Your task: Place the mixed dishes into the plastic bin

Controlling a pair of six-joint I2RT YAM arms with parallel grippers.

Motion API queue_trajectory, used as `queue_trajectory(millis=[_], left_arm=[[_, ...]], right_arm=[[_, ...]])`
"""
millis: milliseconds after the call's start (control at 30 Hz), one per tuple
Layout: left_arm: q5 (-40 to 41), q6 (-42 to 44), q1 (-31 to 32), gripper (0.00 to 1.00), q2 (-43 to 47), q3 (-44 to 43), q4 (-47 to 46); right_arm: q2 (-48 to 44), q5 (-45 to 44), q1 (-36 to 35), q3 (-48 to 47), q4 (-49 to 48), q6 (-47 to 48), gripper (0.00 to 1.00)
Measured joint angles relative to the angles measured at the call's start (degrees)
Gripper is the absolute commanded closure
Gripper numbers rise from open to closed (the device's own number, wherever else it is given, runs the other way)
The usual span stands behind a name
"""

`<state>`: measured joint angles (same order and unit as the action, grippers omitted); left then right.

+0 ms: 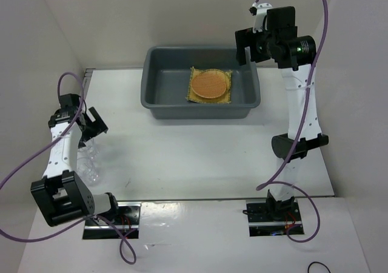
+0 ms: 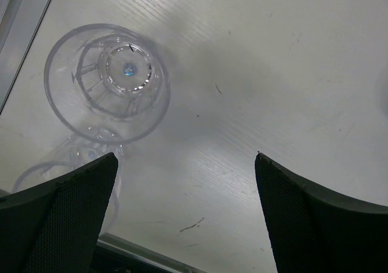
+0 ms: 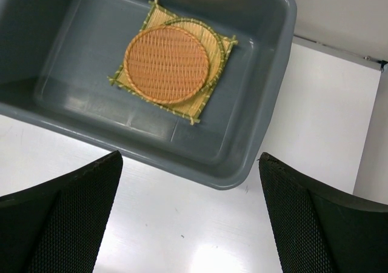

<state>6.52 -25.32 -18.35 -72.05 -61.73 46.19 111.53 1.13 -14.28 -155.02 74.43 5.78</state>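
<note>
The left gripper and right gripper are wide open and empty; the left, at 9 o'clock, should next pinch a small clear glass for the dark grey plastic bin.

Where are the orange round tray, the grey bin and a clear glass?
orange round tray (image 3: 167,64), right wrist view, the middle of its woven top.
grey bin (image 3: 85,73), right wrist view, a bare part of its floor.
clear glass (image 2: 109,82), left wrist view, the inside of the cup, seen from above.
</note>
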Motion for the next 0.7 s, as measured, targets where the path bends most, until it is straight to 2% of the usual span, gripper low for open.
queue_trajectory(millis=[133, 200, 267, 367, 400, 433, 500, 533, 700], left_arm=[[-2.4, 2.9, -2.7, 0.02, -5.1, 1.6, -4.0], [-3.4, 3.4, -3.3, 0.11, -8.0, 1.7, -5.6], [-4.6, 4.2, -3.3, 0.14, -10.5, 1.9, -7.0], [-6.1, 4.8, -3.4, 0.25, -12.9, 2.3, -8.8], [-6.5, 5.0, -3.5, 0.29, -13.2, 2.7, -9.4], [-6.9, 5.5, -3.9, 0.52, -13.3, 3.2, -9.9], [-7.3, 6.0, -4.8, 0.89, -13.3, 3.8, -10.4], [-7.6, 5.9, -5.2, 1.0, -13.4, 3.8, -10.6], [-8.5, 5.6, -6.7, 1.0, -12.7, 2.9, -11.4]], right_arm=[[-1.2, 0.0, 0.0, 1.8, 0.2, 0.0, 0.03], [-1.6, -0.1, 0.0, 2.1, 0.2, 0.0, 0.03], [-2.1, -0.1, 0.0, 2.2, 0.2, 0.0, 0.03], [-2.9, -0.3, 0.0, 2.2, 0.2, 0.0, 0.03], [-3.1, -0.3, 0.0, 2.2, 0.2, 0.0, 0.03], [-3.3, -0.4, 0.0, 2.2, 0.2, 0.0, 0.03], [-3.6, -0.5, 0.0, 2.2, 0.2, 0.1, 0.03], [-3.6, -0.5, 0.0, 2.2, 0.2, 0.0, 0.03], [-3.6, -0.4, 0.0, 2.2, 0.2, 0.1, 0.03]])
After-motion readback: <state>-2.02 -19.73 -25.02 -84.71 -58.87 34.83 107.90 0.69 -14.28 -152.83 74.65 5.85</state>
